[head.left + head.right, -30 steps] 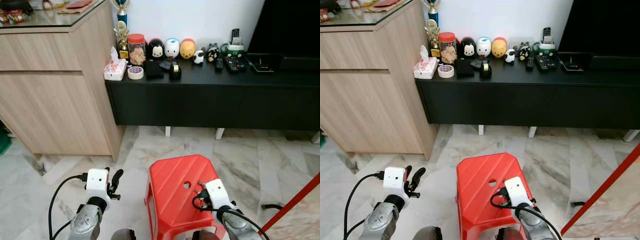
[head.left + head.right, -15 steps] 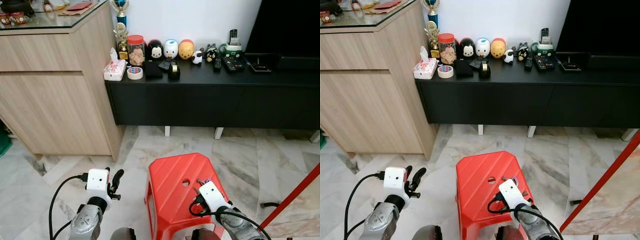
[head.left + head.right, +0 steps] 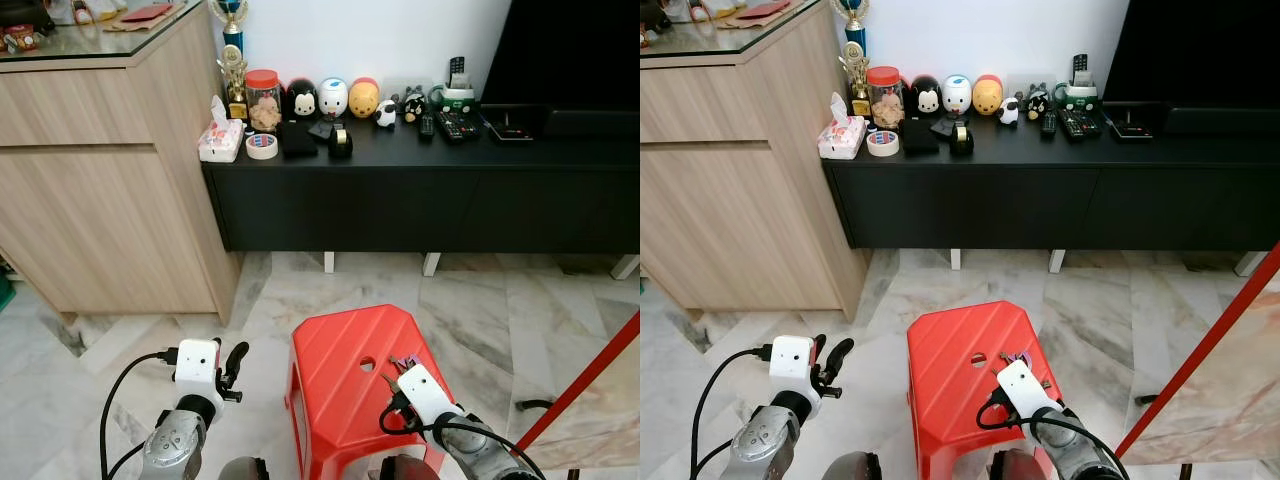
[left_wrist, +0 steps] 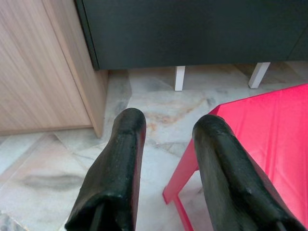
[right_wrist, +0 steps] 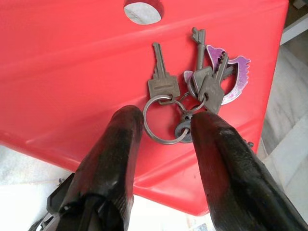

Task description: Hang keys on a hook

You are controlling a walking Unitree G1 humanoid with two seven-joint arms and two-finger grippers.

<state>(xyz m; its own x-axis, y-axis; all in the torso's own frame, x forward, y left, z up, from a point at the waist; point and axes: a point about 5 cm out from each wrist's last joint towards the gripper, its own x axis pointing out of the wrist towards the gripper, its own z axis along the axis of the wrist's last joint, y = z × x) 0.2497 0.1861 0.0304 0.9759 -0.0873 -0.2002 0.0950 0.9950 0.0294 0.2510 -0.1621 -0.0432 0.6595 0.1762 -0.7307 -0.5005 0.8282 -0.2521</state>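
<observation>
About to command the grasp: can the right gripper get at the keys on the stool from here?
Probably yes. The right gripper hovers with open jaws straddling the ring of the keys, which lie unobstructed on the red stool.

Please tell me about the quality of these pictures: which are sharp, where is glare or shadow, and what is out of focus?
Left eye view: evenly lit and sharp; soft reflections on the marble floor and glass cabinet top. Right wrist view: the keys on the red stool are crisp, while the right tool close to the lens looks dark and a little soft. Left wrist view: the left tool looks dark too.
</observation>
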